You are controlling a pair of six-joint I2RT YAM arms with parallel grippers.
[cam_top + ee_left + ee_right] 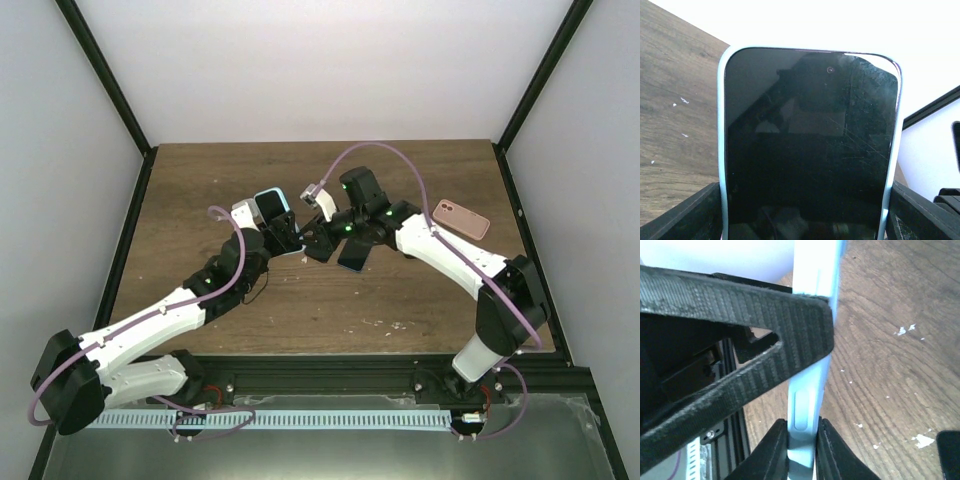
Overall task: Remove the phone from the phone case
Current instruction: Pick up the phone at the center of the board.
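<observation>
Right gripper (802, 450) pinched the phone case (807, 390) edge while left gripper (805, 215) clamped across it, phone (810, 140) seated inside, aloft mid-table; peeling had begun, next likely needing the rim pried outward.

Bright even light; phone (810, 150) screen glares, backgrounds overexposed.

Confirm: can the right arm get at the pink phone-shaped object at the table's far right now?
Probably not yet. The right gripper is shut on the edge of the light-blue phone case that the left gripper holds. The pink phone-shaped object lies uncovered beside that forearm; after release, likely yes.
</observation>
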